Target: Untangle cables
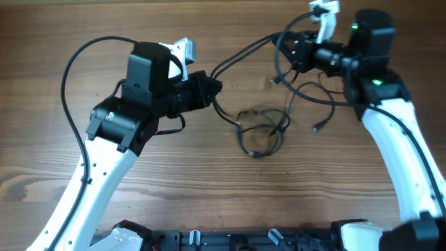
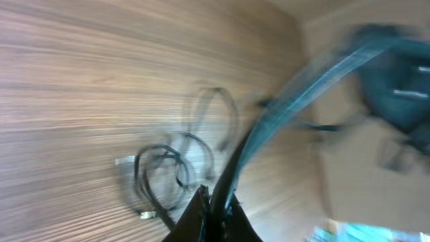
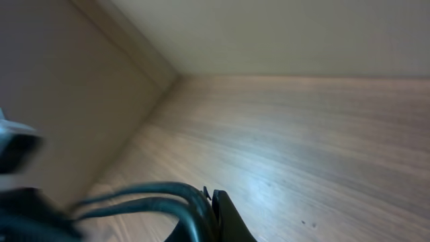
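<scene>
Currently both pairs of fingers are clamped on the thin black cables, which stretch from the left gripper to the right gripper. Slack loops lie on the brown wooden table between them.

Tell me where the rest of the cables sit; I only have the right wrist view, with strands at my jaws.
Observer: The cables mostly lie as a loose tangle on the table, between the two arms.
Operator: Report the left jaws.
Observer: The left jaws are shut on cable strands that stretch across to the right jaws.
Operator: Name a free end.
Observer: A small plug lies on the wood beside the tangle, on the right arm's side.
</scene>
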You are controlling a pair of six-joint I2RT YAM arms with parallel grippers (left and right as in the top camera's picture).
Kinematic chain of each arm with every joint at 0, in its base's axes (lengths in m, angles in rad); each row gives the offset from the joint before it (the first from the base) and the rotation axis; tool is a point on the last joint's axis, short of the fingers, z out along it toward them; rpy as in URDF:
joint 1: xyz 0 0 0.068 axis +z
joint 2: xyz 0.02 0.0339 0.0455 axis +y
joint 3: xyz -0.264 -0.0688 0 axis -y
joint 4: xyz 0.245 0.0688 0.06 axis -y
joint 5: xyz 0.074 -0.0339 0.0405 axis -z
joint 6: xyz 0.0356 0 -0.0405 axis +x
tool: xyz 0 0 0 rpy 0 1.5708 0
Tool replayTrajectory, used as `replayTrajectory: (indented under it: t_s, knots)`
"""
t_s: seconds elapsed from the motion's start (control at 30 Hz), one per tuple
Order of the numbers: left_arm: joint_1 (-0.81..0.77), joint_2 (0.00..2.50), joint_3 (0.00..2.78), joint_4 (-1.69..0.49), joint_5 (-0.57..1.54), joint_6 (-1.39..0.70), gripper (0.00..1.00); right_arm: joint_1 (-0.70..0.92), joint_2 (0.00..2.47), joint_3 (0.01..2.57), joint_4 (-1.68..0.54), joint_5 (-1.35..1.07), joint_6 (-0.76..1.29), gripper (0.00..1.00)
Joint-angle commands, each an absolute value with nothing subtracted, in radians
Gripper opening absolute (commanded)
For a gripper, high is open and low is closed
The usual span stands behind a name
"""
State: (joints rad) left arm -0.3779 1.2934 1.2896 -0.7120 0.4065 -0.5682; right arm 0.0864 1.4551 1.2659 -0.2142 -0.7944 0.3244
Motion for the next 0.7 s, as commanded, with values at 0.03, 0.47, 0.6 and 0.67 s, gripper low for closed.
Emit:
replayTrajectory:
  t_s: [0.03,0.47,0.6,0.67]
  knots:
    - [-0.348,1.279,1.289,-0.859,-0.081,-0.556,0.04,-0.11,1.366,1.322,-0.225,-0.546,0.421,0.04]
    - [-0.349,1.185,1.652,-0.812,0.041,-0.369,0.07,-0.126,1.351,1.322,-0.349,-0.511,0.387,0.04]
    - [-0.348,1.171,1.664,-0.814,0.093,-0.36,0.09,-0.127,1.351,1.322,-0.35,-0.512,0.388,0.04]
    - [-0.348,1.168,1.671,-0.751,0.087,-0.34,0.09,-0.127,1.351,1.322,-0.355,-0.516,0.388,0.04]
